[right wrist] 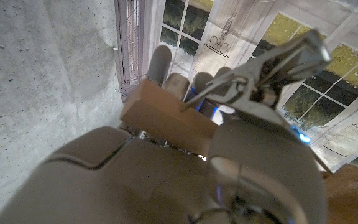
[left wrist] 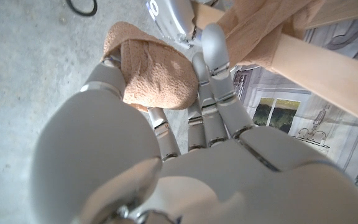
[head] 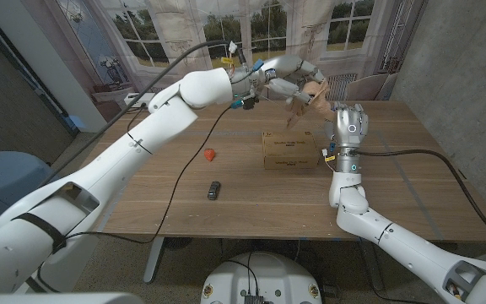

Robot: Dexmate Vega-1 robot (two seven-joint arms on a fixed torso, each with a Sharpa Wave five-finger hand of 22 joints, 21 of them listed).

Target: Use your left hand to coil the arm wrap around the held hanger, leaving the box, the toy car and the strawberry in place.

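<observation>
My right hand (head: 350, 127) stands upright over the table's right middle and grips a wooden hanger (right wrist: 166, 118), whose bar (left wrist: 328, 68) also crosses the left wrist view. The tan arm wrap (head: 310, 95) hangs from the hanger's upper end, just left of that hand. My left hand (head: 283, 78) reaches in from the left, high above the box, and holds a bunched end of the wrap (left wrist: 151, 71) between thumb and fingers. More wrap is draped over the bar. The cardboard box (head: 289, 150), red strawberry (head: 210, 154) and dark toy car (head: 214, 190) sit on the table.
The wooden table (head: 412, 194) has bare wood to the right of my right arm and along its front. A black cable (head: 184, 169) trails across the left half, near the strawberry and car. A chair (head: 378, 86) stands behind the far edge.
</observation>
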